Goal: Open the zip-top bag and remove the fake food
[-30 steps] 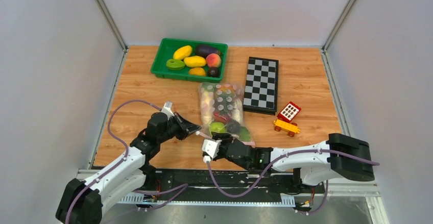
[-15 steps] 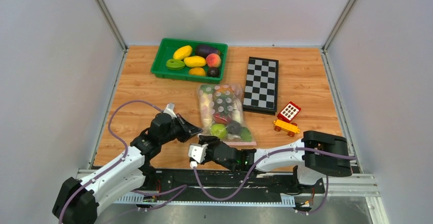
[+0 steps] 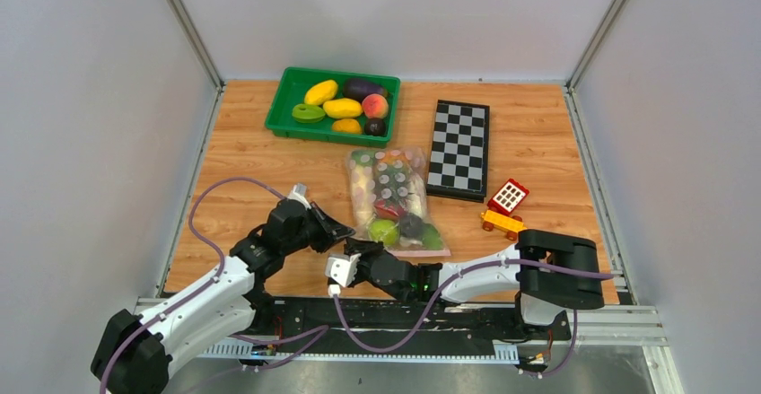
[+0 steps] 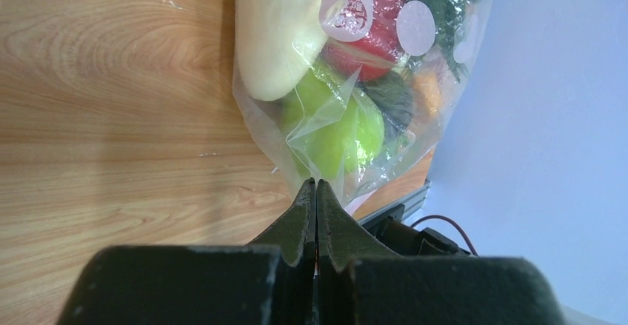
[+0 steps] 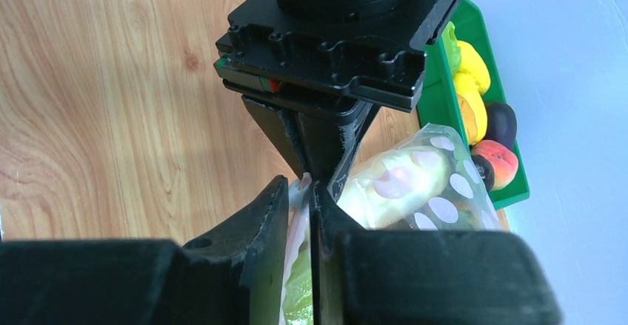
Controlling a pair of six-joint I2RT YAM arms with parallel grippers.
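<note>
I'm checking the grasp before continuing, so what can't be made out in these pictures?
Zip-top bag, open or sealed: top view, zip too small, grippers cover its corner.
Left gripper pinching film or not: left wrist view, shut fingertips hide the contact.
Right gripper clamped or not: right wrist view, film crumpled between its fingers.

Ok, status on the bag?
Left gripper shut on zip-top bag, near edge. Right gripper jaws narrow around same edge, grip unclear. Fake food inside. Nothing blocking.
</note>
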